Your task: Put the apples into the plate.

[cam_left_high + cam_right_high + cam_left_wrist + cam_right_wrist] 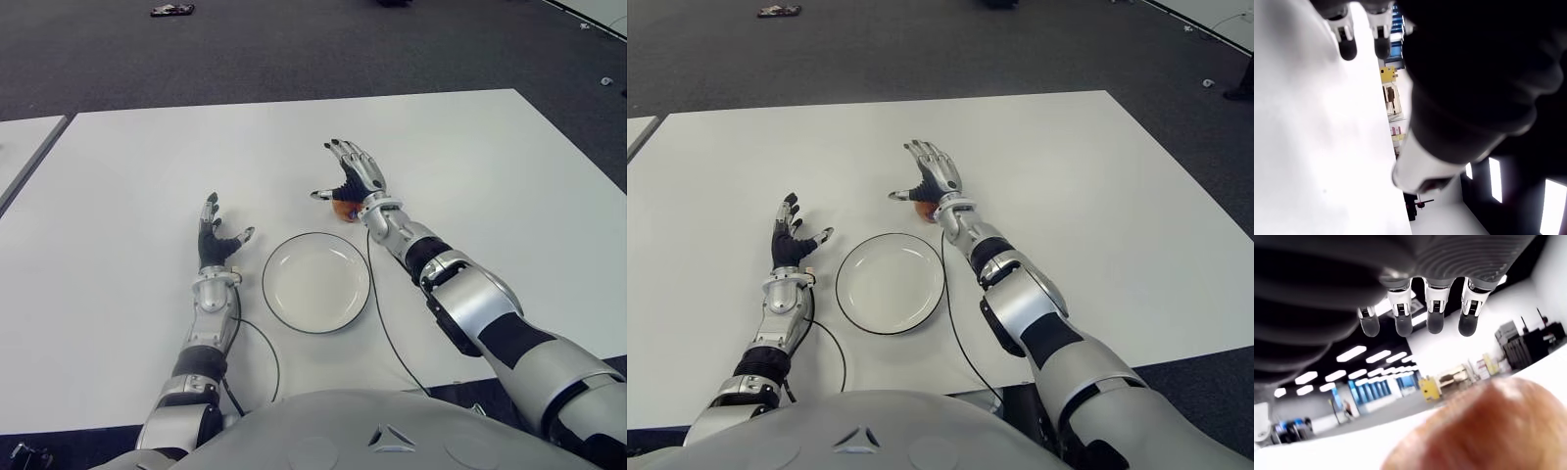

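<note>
Table [470,147] apple [1484,431] (half-hidden overhead) under right robot hand [355,176].

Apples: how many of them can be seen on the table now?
1. The apple lies on the table just beyond the plate, under the open right hand, mostly covered by it. The plate holds none. The hand could hide another.

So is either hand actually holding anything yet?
No. The right hand is spread open above the apple, not gripping it. The left hand is open too, left of the plate.
</note>
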